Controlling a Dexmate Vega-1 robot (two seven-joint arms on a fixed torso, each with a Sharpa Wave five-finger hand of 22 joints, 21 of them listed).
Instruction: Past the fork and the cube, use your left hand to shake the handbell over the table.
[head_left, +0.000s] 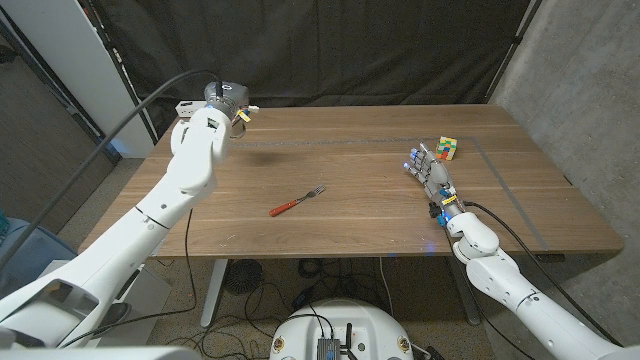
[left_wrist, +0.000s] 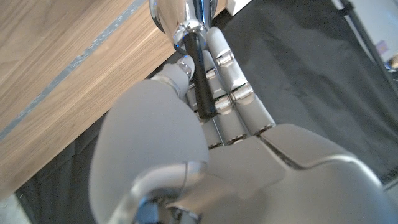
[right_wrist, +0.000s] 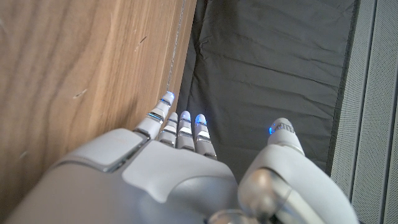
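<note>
My left hand (head_left: 222, 108) is raised over the table's far left corner and grips the handbell (head_left: 228, 95) by its black handle (left_wrist: 200, 74). In the left wrist view the shiny silver bell (left_wrist: 183, 15) sits past my fingers (left_wrist: 233, 87), which wrap the handle. A fork with a red handle (head_left: 297, 202) lies near the middle of the table. The multicoloured cube (head_left: 447, 148) rests at the far right. My right hand (head_left: 430, 175) is held above the table near the cube, fingers apart (right_wrist: 180, 134), holding nothing.
The wooden table (head_left: 350, 230) has a black curtain (head_left: 380, 50) behind it. A thick black cable (head_left: 120, 125) arcs off my left arm. Bare tabletop lies between the fork and the far edge.
</note>
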